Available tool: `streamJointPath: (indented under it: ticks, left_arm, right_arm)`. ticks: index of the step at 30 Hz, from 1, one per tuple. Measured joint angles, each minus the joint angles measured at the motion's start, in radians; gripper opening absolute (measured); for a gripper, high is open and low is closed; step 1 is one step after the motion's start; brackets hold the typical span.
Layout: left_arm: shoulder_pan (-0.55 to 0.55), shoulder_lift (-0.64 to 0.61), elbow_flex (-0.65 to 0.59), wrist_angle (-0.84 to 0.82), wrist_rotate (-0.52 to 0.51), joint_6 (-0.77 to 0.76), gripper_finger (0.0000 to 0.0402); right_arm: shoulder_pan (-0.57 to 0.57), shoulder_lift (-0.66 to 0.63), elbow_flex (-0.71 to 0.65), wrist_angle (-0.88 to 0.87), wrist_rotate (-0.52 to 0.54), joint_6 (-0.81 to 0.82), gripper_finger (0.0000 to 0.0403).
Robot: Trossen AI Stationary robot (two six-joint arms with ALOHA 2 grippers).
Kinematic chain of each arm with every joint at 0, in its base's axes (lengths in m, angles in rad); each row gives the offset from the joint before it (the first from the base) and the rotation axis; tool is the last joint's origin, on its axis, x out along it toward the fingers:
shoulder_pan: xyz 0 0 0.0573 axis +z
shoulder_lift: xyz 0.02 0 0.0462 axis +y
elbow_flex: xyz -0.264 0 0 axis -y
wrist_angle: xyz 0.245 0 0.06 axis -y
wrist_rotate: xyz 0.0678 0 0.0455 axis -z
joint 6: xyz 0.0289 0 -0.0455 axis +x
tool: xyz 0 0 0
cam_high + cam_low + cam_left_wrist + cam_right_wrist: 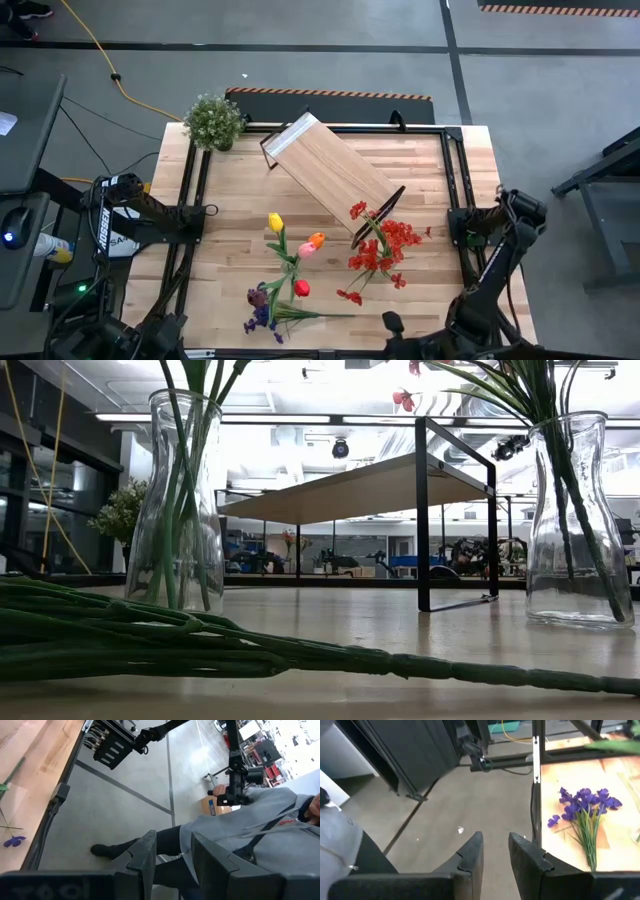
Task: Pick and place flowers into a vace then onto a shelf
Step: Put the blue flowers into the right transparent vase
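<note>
Two clear glass vases on the butcher-block table (230, 240): one (180, 500) with smooth green tulip stems (288, 262) topped by yellow, orange, pink and red blooms, the other (568, 520) with a feathery red spray (385, 245); a purple spray (265, 312) flat on the wood near the front edge, long axis crosswise, blossoms toward the left arm's side. Long light-wood shelf (325, 172) on a thin black frame, set diagonally from back-left to front-right, just behind the vases, bushy potted plant (213, 120) at the back-left corner. Left end effector (172, 865) and right end effector (495, 855) both off the table's front edge over the grey floor, blocky dark fingers slightly parted, gripping nothing.
</note>
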Motion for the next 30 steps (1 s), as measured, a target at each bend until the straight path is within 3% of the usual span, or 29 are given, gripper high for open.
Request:
streamJointPath:
  ticks: [16, 30]
  left_arm:
    - [0.0, 0.0, 0.0, -0.011, 0.0, 0.0, 0.0156]
    - [0.0, 0.0, 0.0, -0.011, 0.025, -0.001, 0.0156]
  right_arm:
    - [-0.001, 0.123, 0.0, -0.001, -0.017, 0.1, 0.0083]
    - [-0.023, 0.24, 0.0, -0.114, 0.078, 0.311, 0.0083]
